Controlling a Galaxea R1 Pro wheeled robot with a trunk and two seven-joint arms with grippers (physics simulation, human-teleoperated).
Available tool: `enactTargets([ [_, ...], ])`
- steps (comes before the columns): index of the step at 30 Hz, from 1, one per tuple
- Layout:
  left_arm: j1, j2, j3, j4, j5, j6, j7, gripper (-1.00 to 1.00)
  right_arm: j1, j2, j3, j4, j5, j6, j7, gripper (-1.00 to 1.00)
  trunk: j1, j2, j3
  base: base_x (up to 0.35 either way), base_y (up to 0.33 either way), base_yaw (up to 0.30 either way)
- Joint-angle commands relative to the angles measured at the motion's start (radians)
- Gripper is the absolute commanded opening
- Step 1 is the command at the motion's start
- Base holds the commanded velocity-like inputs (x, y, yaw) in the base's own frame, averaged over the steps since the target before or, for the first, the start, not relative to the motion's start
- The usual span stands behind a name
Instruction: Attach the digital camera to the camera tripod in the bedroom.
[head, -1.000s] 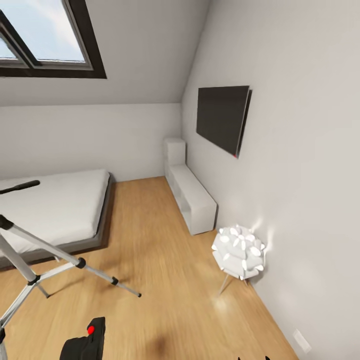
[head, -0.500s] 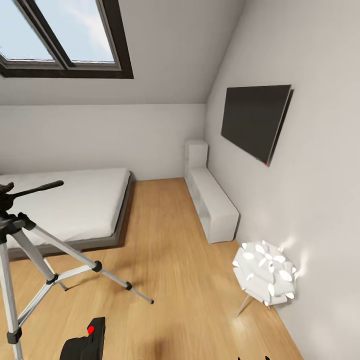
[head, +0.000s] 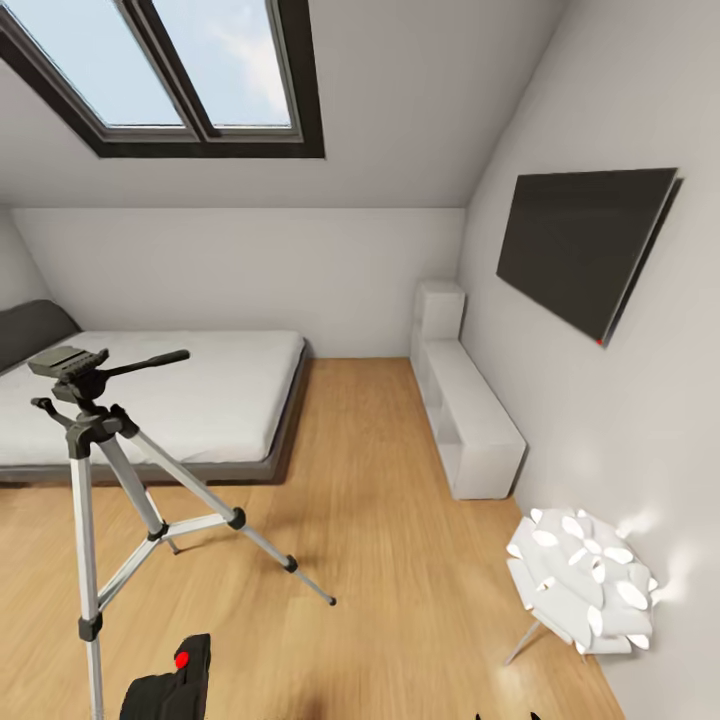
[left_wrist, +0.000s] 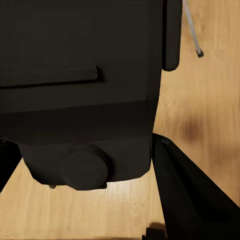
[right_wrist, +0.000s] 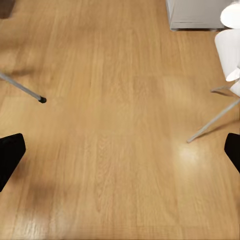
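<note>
The camera tripod (head: 100, 440) stands on the light wood floor at the left of the head view, legs spread, with its black head (head: 68, 362) and pan handle (head: 150, 362) on top. The digital camera (head: 172, 683), black with a red button (head: 181, 660), sits at the bottom edge, below and in front of the tripod. In the left wrist view the camera's body (left_wrist: 85, 85) lies between the fingers of my left gripper (left_wrist: 100, 190), which is shut on it. My right gripper (right_wrist: 121, 152) is open over bare floor, near one tripod foot (right_wrist: 42, 100).
A low bed (head: 170, 400) with a white mattress lies behind the tripod. A white low cabinet (head: 470, 420) runs along the right wall under a dark wall screen (head: 590, 245). A white petal-shaped lamp (head: 585, 585) stands at the right. Open floor lies between them.
The head view has swung to the left, so the room shifts right in the picture and the tripod's head comes fully into sight. The camera stays at the same spot in the view.
</note>
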Motion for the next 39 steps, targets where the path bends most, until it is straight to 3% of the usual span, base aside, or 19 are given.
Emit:
enactTargets([
  [1, -0.001, 0.000, -0.009, 0.000, 0.001, -0.001, 0.007, -1.00, -0.001, 0.000, -0.003, 0.001, -0.002, -0.003, 0.007, 1.00, 0.001, -0.002, -0.002, 0.011, -0.089, 0.288],
  [39, -0.001, 0.000, -0.009, 0.000, 0.001, -0.002, 0.007, -1.00, -0.001, 0.000, -0.003, 0.001, -0.002, -0.003, 0.007, 1.00, 0.001, -0.002, -0.002, 0.053, -0.109, 0.288],
])
